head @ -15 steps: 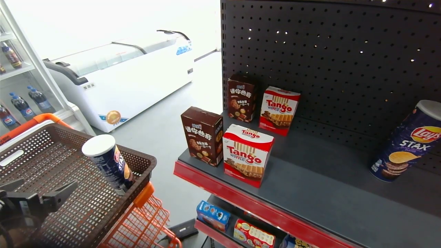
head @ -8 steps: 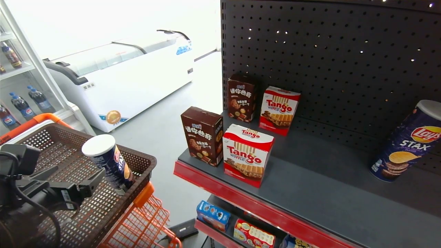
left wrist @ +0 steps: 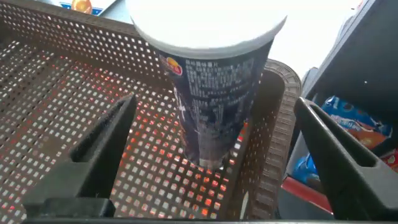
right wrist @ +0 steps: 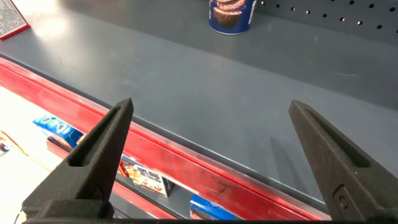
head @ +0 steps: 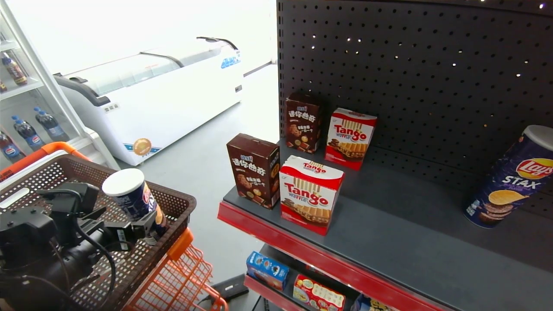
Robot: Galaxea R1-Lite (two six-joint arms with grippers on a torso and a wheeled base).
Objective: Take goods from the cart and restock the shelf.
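So the chip can (head: 135,202) is standing near the far right corner of the brown basket (head: 181,199) on top of the orange cart (head: 183,276), white lid up, tilted a bit toward the basket wall. The left gripper (head: 128,214) sits right at it with the fingers spread wide, one on each side. From the head view you can't tell if a finger touches the can, but the left wrist view shows the can (left wrist: 208,93) with daylight on both sides, so nothing is clamped, and its base sits on the mesh floor next to the basket wall (left wrist: 281,118). The right gripper (right wrist: 211,107) is spread open too, holding nothing, hovering in front of the bare grey shelf (right wrist: 205,68), facing its red front edge (right wrist: 186,155). Farther along that shelf (head: 389,229) a second chip can (head: 507,177) leans back on the black pegboard (head: 410,65), well apart from two brown cookie boxes (head: 254,169) and two red-and-white wafer boxes (head: 310,194) at the shelf's left end.
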